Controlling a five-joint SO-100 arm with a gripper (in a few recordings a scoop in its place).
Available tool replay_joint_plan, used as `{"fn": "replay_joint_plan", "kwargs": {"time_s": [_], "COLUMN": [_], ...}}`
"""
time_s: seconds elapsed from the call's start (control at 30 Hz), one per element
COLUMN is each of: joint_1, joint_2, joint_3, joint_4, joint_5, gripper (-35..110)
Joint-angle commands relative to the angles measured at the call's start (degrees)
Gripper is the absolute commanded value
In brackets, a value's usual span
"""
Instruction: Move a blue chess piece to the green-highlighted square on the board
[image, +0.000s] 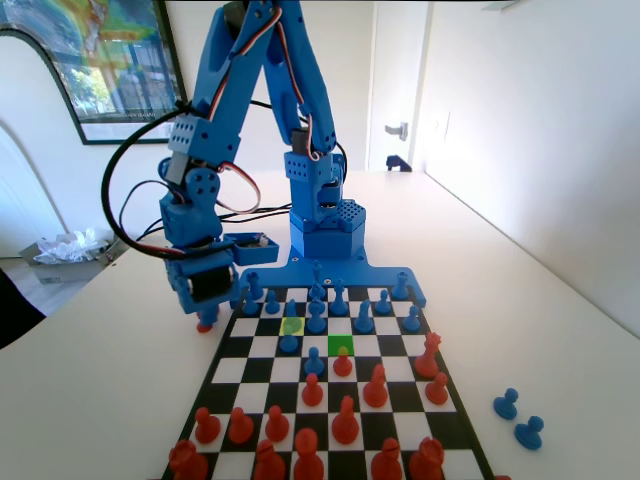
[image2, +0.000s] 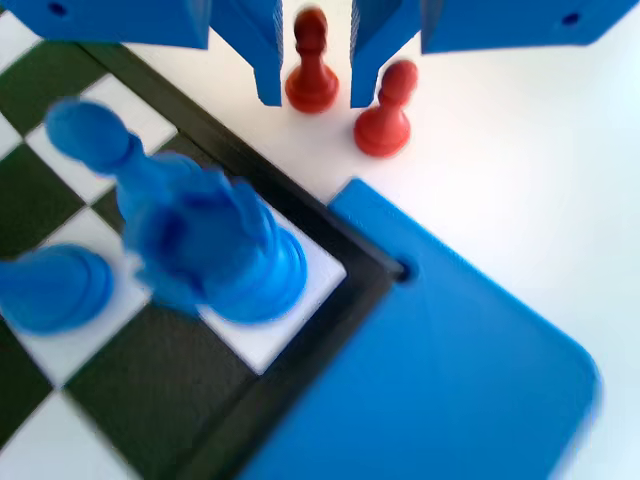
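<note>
White table (image: 110, 370), nearly shut fingers (image2: 312, 98) off-board

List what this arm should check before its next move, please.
1. Jaws empty: ok. In the wrist view they stand nearly shut on either side of a red pawn on the table, apart from it.
2. That red pawn is upright and off the board: ok. A second red pawn stands beside it.
3. Green square free: ok, no piece on it.
4. Jaws above a blue pawn: not ok. They hang over the table left of the board in the fixed view.
5. Room to pass the tall blue pieces at the board's corner: cannot tell, blurred.
</note>
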Motion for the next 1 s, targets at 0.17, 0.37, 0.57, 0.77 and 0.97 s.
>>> {"fn": "replay_joint_plan", "kwargs": {"time_s": [0.17, 0.37, 0.57, 0.77, 0.97], "joint_1": [0.5, -0.5, -3.6, -8.7, -13.8], "joint_2": [4.3, 5.9, 10.2, 16.4, 22.2], "joint_3": [-7.4, -15.4, -24.0, -28.5, -29.6], "joint_4": [12.0, 21.3, 32.5, 42.0, 47.1], "joint_5": [0.3, 2.8, 4.9, 5.4, 5.1], "gripper": [10, 10, 7, 6, 5]}}
